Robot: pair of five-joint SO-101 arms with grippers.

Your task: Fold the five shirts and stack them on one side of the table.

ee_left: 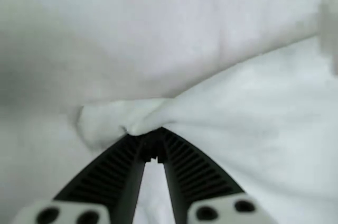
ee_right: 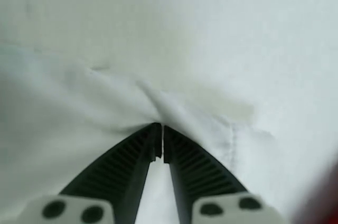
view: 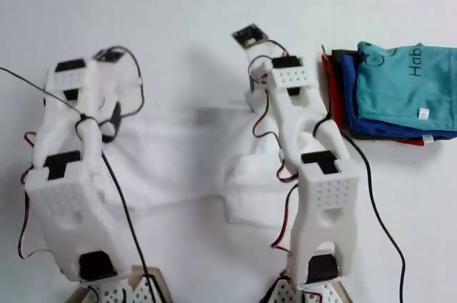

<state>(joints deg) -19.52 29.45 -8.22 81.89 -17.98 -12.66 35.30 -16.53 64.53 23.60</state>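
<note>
A white shirt lies spread and rumpled across the middle of the white table, running from under the left arm to under the right arm. White on white, its outline is hard to trace, but a thicker, doubled part bunches beside the right arm, toward the near edge.

The left gripper has its black ribbed jaws drawn together on a twisted corner of the white shirt, and a small tuft of cloth sticks out past the tips. The right gripper is likewise pinched onto a fold of the same shirt, with creases fanning out from the tips.

At the right edge of the table, just beside the right arm, stands a stack of folded shirts. A teal shirt lies on top, and a blue shirt sits under it. A red shirt lies lower still, and a black shirt peeks out at the stack's far corner. The lower ones jut out toward the arm.
</note>
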